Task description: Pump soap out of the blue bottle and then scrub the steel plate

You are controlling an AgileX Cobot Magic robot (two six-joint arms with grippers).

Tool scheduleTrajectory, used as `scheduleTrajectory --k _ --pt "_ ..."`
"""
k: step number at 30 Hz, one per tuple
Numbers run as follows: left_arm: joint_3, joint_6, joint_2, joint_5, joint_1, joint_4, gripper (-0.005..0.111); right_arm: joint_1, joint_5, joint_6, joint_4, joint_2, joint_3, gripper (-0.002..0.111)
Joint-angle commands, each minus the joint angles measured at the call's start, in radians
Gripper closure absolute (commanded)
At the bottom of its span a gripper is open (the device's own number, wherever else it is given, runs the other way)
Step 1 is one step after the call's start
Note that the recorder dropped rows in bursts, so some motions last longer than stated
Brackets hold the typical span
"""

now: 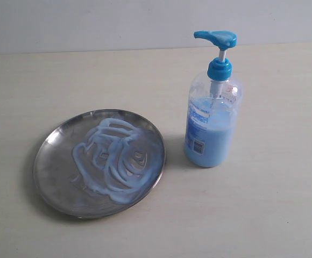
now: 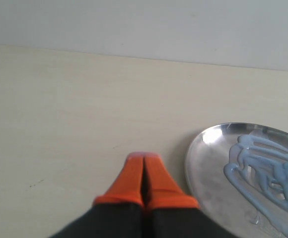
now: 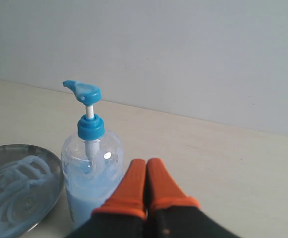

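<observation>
Exterior view: steel plate (image 1: pixel 54 166) lies flat on the pale table (image 1: pixel 263 215), left of centre. Soap (image 1: pixel 115 158) covers its middle and right side as whitish-blue swirled smears; the left part of the plate is bare and shiny. Blue bottle (image 1: pixel 210 134) stands upright to the right of the plate, near it but apart, with a strip of bare table between them. It holds light blue liquid to a little above half height. Pump head (image 1: pixel 216 37) is raised on its white stem, with the nozzle pointing to the plate's side. A small printed label (image 1: pixel 198 129) sits on the bottle's left face. A plain pale wall (image 1: pixel 91 21) closes the far edge of the table.

Left wrist view: left gripper (image 2: pixel 144 157) has its orange fingers (image 2: pixel 129 178) pressed together, with nothing between them. It is over bare table. The plate rim lies near the fingertips, off to one side and not touching them. Nothing stands between the gripper and the plate.

Right wrist view: right gripper (image 3: pixel 146 162) is also pressed together and holds nothing. The bottle stands well ahead of it, off to the left, and one orange finger overlaps the bottle's lower body in the picture. They do not touch. The pump head sits well above the fingertips. The plate lies to the left of the bottle.
</observation>
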Motion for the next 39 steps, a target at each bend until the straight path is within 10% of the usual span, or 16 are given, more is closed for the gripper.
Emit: scheduleTrajectory --k 1,39 --pt "0.003 -0.001 -0.007 -0.003 0.002 0.004 0.107 -0.002 -0.015 -0.015 -0.004 -0.005 0.003 0.108" --pt "0.003 -0.001 -0.007 -0.003 0.002 0.004 0.107 -0.098 -0.121 0.277 -0.195 -0.220 0.241 0.108"
